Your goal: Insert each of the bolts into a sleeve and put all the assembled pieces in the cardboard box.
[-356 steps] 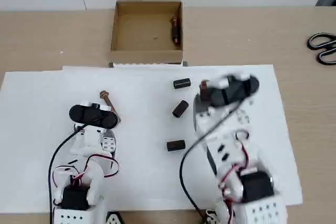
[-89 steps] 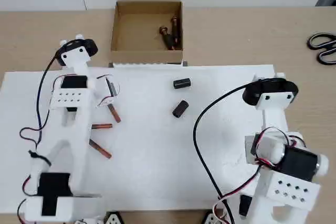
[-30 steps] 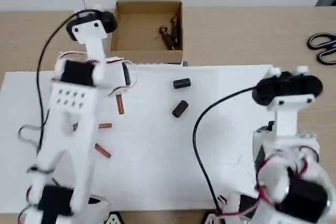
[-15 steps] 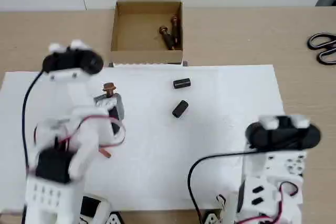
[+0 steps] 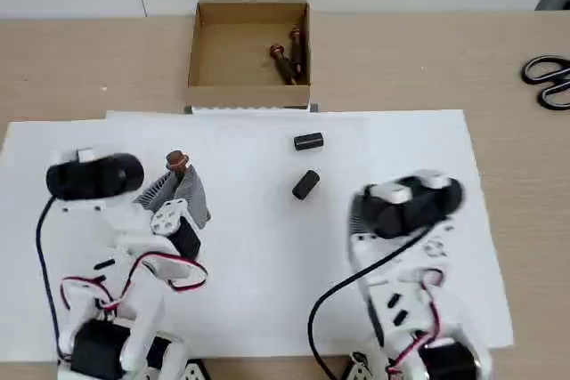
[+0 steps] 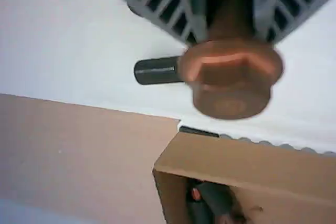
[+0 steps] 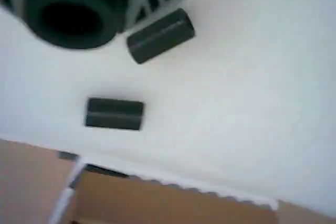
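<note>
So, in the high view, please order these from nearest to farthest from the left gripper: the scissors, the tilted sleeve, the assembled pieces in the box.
1. Tilted sleeve, on the white paper, to the right of the left gripper.
2. Assembled pieces, inside the cardboard box beyond the paper.
3. Scissors, on the bare table at the far right edge.

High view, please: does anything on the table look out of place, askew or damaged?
Nothing looks damaged or spilled. Only the black-handled scissors at the right edge of the wooden table seem foreign to the task.
</note>
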You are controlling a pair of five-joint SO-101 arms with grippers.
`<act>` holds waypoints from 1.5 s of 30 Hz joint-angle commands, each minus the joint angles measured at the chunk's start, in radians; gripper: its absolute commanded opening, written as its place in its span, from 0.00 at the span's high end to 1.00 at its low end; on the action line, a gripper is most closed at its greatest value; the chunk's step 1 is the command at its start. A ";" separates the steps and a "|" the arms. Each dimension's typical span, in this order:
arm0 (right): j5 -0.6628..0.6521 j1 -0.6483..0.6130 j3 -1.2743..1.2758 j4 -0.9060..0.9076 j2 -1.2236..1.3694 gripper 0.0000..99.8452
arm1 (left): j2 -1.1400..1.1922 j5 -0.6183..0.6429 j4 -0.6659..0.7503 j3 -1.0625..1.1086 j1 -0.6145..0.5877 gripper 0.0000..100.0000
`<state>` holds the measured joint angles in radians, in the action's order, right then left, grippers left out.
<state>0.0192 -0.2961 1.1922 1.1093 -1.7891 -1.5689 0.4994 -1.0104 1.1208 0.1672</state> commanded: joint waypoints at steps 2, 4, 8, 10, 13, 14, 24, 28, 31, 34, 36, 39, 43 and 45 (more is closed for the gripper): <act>0.006 -0.142 0.114 -0.193 -0.010 1.00 | -0.140 0.002 0.163 0.140 0.005 0.99; 0.005 -0.200 0.176 -0.275 -0.010 1.00 | -0.212 0.002 0.222 0.223 0.006 0.99; 0.003 -0.286 0.261 -0.369 -0.010 1.00 | -0.250 0.012 0.282 0.288 0.011 0.99; 0.003 -0.311 0.290 -0.389 -0.010 1.00 | -0.242 0.077 0.284 0.289 0.031 0.99; 0.003 -0.334 0.327 -0.412 -0.010 1.00 | -0.242 0.167 0.282 0.292 0.097 0.99; 0.003 -0.338 0.341 -0.421 -0.010 1.00 | -0.242 0.192 0.281 0.294 0.123 0.99; 0.002 -0.397 0.376 -0.424 -0.010 1.00 | -0.242 0.253 0.295 0.288 0.207 0.99; 0.002 -0.455 0.404 -0.423 -0.010 1.00 | -0.242 0.253 0.368 0.292 0.207 0.99; 0.002 -0.458 0.417 -0.423 -0.010 1.00 | -0.242 0.252 0.393 0.305 0.209 0.99; 0.000 -0.458 0.417 -0.423 -0.010 1.00 | -0.242 0.247 0.391 0.331 0.209 0.99; -0.025 -0.458 0.417 -0.423 -0.010 1.00 | -0.242 0.207 0.391 0.346 0.209 0.99; -0.077 -0.460 0.419 -0.423 -0.010 1.00 | -0.242 0.150 0.394 0.352 0.230 0.99; -0.089 -0.461 0.419 -0.423 -0.010 1.00 | -0.242 0.147 0.446 0.367 0.262 0.99; -0.089 -0.461 0.419 -0.423 -0.010 1.00 | -0.242 0.137 0.477 0.395 0.282 0.99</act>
<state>-0.0575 -0.7488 1.6187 0.7073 -1.7906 -1.7990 0.6529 -0.5900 1.5044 0.4266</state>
